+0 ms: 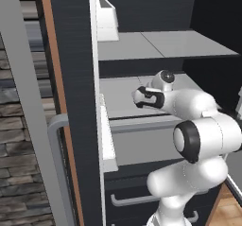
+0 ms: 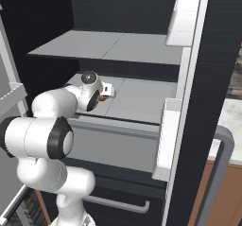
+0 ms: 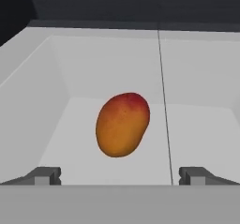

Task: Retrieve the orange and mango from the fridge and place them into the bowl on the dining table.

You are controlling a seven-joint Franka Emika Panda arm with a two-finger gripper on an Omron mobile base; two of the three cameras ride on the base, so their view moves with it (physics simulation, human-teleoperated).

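The mango (image 3: 123, 124), oval and orange-yellow with a red blush at its top, lies on the grey middle shelf (image 3: 197, 138) of the fridge (image 1: 71, 78). My gripper (image 3: 120, 175) is open just short of the mango, its fingertips (image 3: 47, 175) spread wider than the fruit and not touching it. From the right base view my hand (image 2: 90, 89) reaches in over that shelf, and a sliver of the mango (image 2: 110, 91) shows just past it. In the left base view the wrist (image 1: 150, 97) is low over the same shelf. The orange and the bowl are out of view.
An upper grey shelf (image 2: 108, 45) hangs close above the hand. White door bins (image 1: 106, 135) (image 2: 165, 140) flank the opening on both open doors. Dark drawers with grey bar handles (image 2: 118, 204) sit below. A white marble top (image 2: 231, 114) shows past the right door.
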